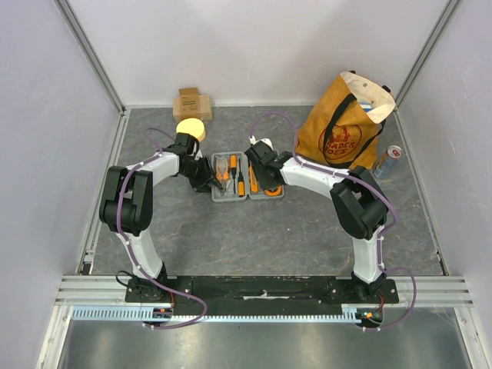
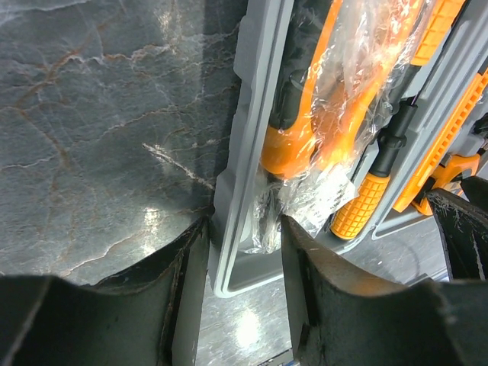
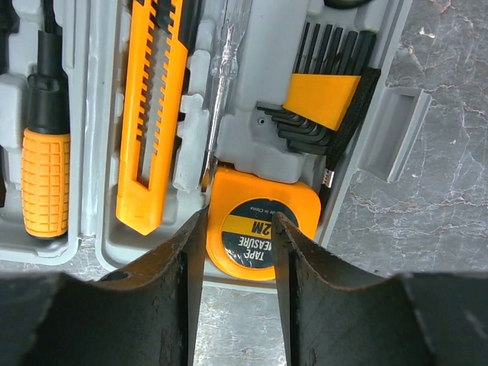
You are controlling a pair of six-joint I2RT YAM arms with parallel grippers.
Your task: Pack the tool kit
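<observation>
The tool kit (image 1: 246, 177), a flat grey case, lies open mid-table with orange-and-black tools in its moulded slots. My left gripper (image 1: 219, 183) (image 2: 244, 244) is open astride the case's left rim (image 2: 236, 229). One finger (image 2: 183, 267) is outside on the table side. The other (image 2: 309, 267) is inside, against the plastic-wrapped pliers (image 2: 328, 114). My right gripper (image 1: 260, 171) (image 3: 240, 229) is open low over the orange tape measure (image 3: 263, 236) in the right half. A utility knife (image 3: 149, 114), hex keys (image 3: 320, 99) and a screwdriver (image 3: 44, 179) sit seated.
A tan cardboard box (image 1: 192, 102) and a round yellow object (image 1: 191, 128) stand behind the left arm. An orange-brown tote bag (image 1: 346, 127) and a drinks can (image 1: 388, 161) stand at the back right. The case's latch (image 3: 393, 130) juts out on its right side.
</observation>
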